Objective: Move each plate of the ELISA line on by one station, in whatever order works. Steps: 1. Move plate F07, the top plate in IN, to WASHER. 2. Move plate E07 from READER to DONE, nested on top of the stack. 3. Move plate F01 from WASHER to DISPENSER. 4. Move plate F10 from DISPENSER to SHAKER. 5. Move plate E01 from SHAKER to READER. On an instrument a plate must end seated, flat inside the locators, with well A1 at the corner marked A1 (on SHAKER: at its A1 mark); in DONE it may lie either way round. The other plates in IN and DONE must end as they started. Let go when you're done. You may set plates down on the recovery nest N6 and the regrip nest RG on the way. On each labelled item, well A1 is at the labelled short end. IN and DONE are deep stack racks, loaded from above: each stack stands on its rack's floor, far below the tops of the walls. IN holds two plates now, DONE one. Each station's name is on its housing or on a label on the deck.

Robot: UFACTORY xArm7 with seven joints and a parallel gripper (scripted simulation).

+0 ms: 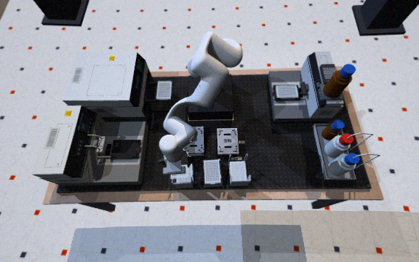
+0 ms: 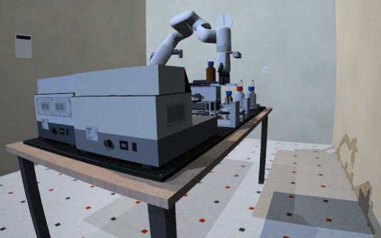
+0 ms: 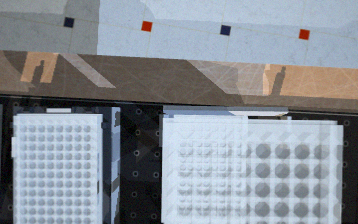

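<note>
My gripper (image 2: pixel 223 79) hangs straight down over the front-left stack rack (image 1: pixel 182 178) and is shut on a white well plate (image 3: pixel 252 170). In the wrist view this plate fills the lower right, with another plate showing through under it inside the rack. I cannot read its label. The fingers themselves are hidden in the wrist view and sit under the arm in the overhead view. A second white plate (image 3: pixel 57 167) (image 1: pixel 212 171) lies on the station beside the rack. More plates sit on the back-left instrument (image 1: pixel 164 89) and on the right instrument (image 1: pixel 286 91).
A second rack with posts (image 1: pixel 239 172) stands right of the middle plate. Nest N6 (image 1: pixel 228 140) and another nest (image 1: pixel 195 141) lie behind. Two large housings (image 1: pixel 104 78) fill the left side. Bottles (image 1: pixel 338 145) stand at the right. The table's front edge is close.
</note>
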